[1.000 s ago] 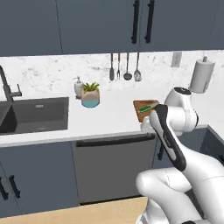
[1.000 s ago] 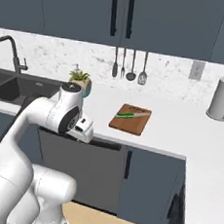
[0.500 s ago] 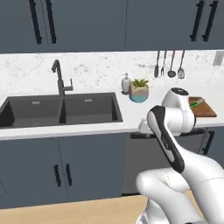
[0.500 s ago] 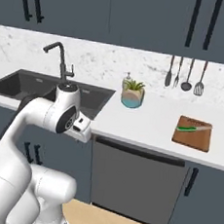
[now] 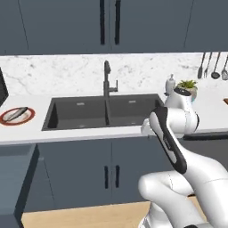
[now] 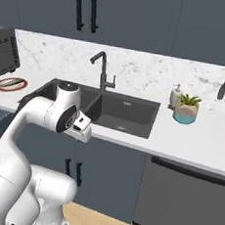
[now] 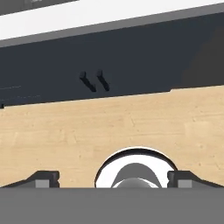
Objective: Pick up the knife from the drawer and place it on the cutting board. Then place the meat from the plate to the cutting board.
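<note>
The end effector (image 7: 113,178) hangs wide and empty, aimed down at the wooden floor (tucked near the base). The meat (image 5: 16,114) lies on the plate (image 5: 27,117), far left on the surface (image 5: 89,133). Best to halt squarely before the plate, then descend along the meat's length.

A long white surface (image 5: 89,133) runs beneath dark cabinets, with a dark double sink (image 5: 102,111) sunk into its middle. Near its left end rests the plate (image 5: 17,115), carrying the meat (image 5: 15,114). Toward the right end, by the back edge, stand a soap bottle (image 6: 175,96) and a potted plant (image 6: 186,108).
</note>
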Robot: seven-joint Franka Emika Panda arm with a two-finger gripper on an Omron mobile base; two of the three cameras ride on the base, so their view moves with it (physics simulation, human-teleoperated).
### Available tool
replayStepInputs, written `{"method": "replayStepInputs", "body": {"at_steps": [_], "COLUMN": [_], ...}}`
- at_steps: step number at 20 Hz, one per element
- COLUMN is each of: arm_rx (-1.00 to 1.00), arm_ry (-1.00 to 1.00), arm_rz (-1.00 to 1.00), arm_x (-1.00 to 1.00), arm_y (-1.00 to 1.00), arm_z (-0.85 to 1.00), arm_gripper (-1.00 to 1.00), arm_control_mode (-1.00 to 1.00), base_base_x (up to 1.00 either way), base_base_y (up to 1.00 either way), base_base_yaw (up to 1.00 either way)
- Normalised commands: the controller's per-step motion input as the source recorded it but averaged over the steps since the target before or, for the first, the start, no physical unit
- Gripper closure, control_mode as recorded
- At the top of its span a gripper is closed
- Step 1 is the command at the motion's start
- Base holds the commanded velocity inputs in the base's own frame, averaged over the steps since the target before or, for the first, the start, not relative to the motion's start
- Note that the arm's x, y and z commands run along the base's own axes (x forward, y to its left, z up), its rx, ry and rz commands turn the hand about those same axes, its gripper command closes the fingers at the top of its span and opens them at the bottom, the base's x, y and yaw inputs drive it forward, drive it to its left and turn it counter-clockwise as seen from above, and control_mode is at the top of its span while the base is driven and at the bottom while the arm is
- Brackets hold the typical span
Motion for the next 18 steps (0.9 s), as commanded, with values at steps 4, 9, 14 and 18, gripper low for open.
{"method": "replayStepInputs", "body": {"at_steps": [4, 9, 14, 18], "arm_rx": [0.0, 0.0, 0.0, 0.0], "arm_ry": [0.0, 0.0, 0.0, 0.0], "arm_rz": [0.0, 0.0, 0.0, 0.0], "arm_x": [0.0, 0.0, 0.0, 0.0], "arm_y": [0.0, 0.0, 0.0, 0.0], "arm_z": [0.0, 0.0, 0.0, 0.0], "arm_gripper": [-1.0, -1.0, -1.0, -1.0], "arm_control_mode": [1.0, 1.0, 1.0, 1.0], "base_base_x": [0.69, 0.72, 0.66, 0.53], "base_base_y": [1.0, 1.0, 0.82, 0.25], "base_base_yaw": [0.08, 0.15, 0.17, 0.22]}}
